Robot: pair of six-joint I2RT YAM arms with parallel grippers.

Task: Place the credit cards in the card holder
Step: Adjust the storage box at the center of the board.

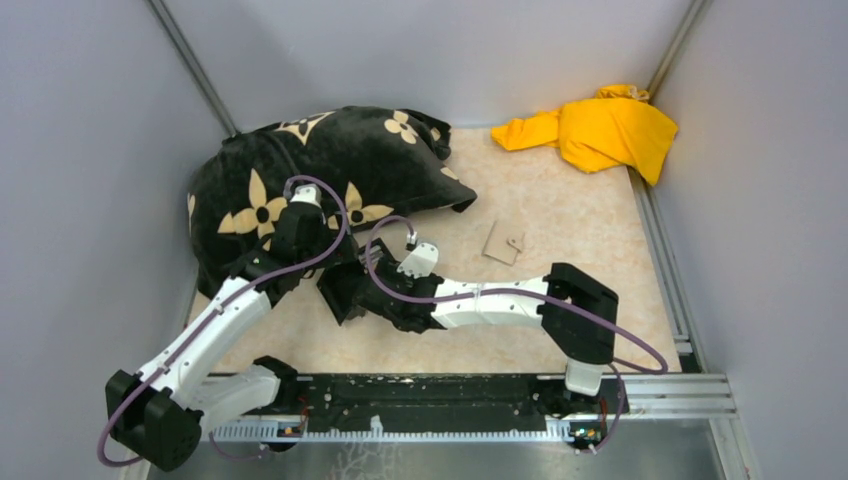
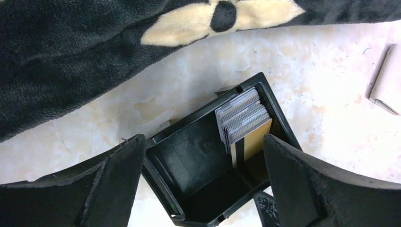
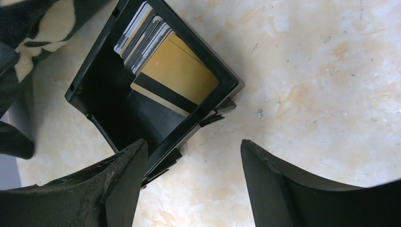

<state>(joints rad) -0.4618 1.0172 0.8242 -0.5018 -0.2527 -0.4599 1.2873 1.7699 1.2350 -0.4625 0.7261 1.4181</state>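
An open black oblong box [image 2: 203, 156] stands on the table and holds a stack of greyish cards [image 2: 241, 116] with a gold-orange card [image 2: 257, 137] in front. I cannot pick out a light blue card. My left gripper [image 2: 203, 163] is open above the box, its fingers on either side of it. My right gripper [image 3: 194, 149] is open and empty beside the same box [image 3: 94, 94]; its left finger [image 3: 123, 184] is at the box's near corner. The gold-orange card [image 3: 177, 71] also shows there. The tan card holder [image 1: 504, 243] lies shut on the table to the right and shows at the left wrist view's edge [image 2: 388, 78].
A large black pillow with gold flowers [image 1: 320, 170] lies at the back left, right behind the box. A yellow cloth [image 1: 600, 130] is bunched in the far right corner. Grey walls close in both sides. The two arms meet near the box [image 1: 345, 290].
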